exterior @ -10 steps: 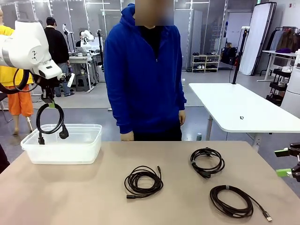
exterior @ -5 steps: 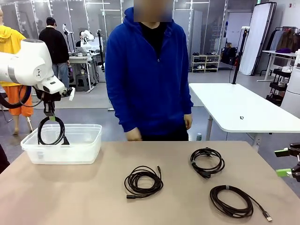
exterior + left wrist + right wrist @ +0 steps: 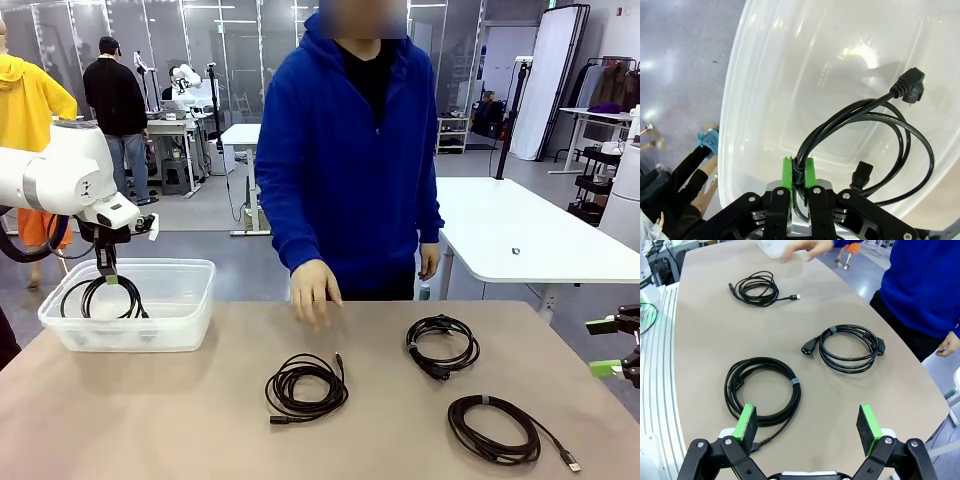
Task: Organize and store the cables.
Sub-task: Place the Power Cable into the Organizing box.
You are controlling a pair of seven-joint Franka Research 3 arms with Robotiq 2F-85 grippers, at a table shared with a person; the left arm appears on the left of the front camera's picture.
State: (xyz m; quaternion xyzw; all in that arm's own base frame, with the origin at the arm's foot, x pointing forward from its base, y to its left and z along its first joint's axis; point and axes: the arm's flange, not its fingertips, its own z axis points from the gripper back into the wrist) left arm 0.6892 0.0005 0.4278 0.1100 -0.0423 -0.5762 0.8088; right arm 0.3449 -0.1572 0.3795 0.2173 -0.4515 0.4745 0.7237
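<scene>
Jaws: left gripper [image 3: 798, 172] is clenched on held cable [image 3: 865, 145], green pads [image 3: 786, 172] pinching the bundle at its tie. Right gripper [image 3: 807, 427] is spread wide, released.

Left arm comes in from 9 o'clock, wrist pointing down into bin [image 3: 190, 300]. Held cable's loop and plugs hang low inside; can't tell if they touch the floor. Bin sits at the 10 o'clock corner of table [image 3: 150, 420]. Right gripper sits at the 3 o'clock edge.

On the table: centre coil [image 3: 306, 388], far-right coil [image 3: 441, 345] at its 2 o'clock, near-right coil [image 3: 493, 428] at its 4 o'clock, all apart. Person's hand [image 3: 315, 290] hovers at the 12 o'clock edge, near centre coil. Open tabletop at 7–8 o'clock.
</scene>
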